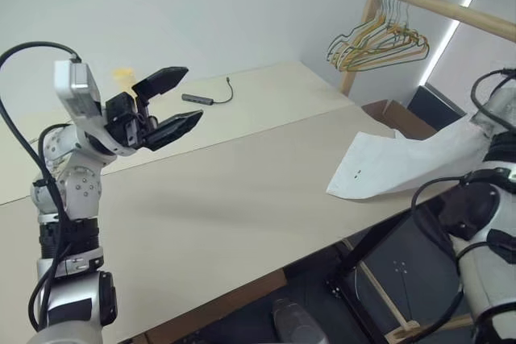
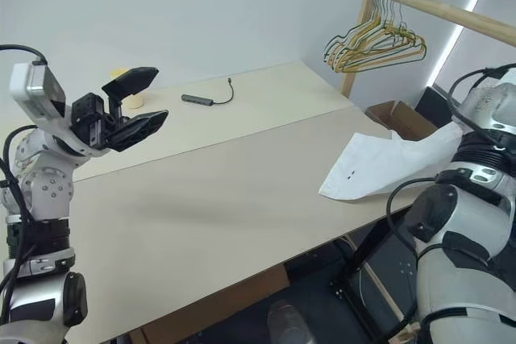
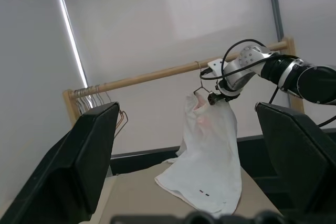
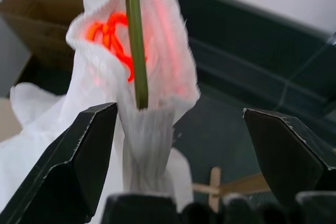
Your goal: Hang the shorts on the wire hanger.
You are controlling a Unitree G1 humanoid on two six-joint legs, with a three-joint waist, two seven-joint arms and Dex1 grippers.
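Over the beige tabletop (image 1: pixel 242 199), the white shorts (image 3: pixel 210 171) are hanging from the wire hanger (image 4: pixel 135 40) on the wooden rail (image 3: pixel 157 74), hem trailing on the tabletop, while both the left pincer (image 1: pixel 176 105) and right pincer (image 4: pixel 189 145) are gaping apart, holding nothing.

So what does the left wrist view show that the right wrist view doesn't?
Left wrist view: the long wooden rail, the bunch of coloured hangers at its end, the beige table, and the right gripper beside the hanging garment.
Right wrist view: a brown cardboard box, the thin olive wire hanger running down into bunched cloth, and a red-orange glow there.
Both: the white thin-fabric shorts, each seen between open fingers.
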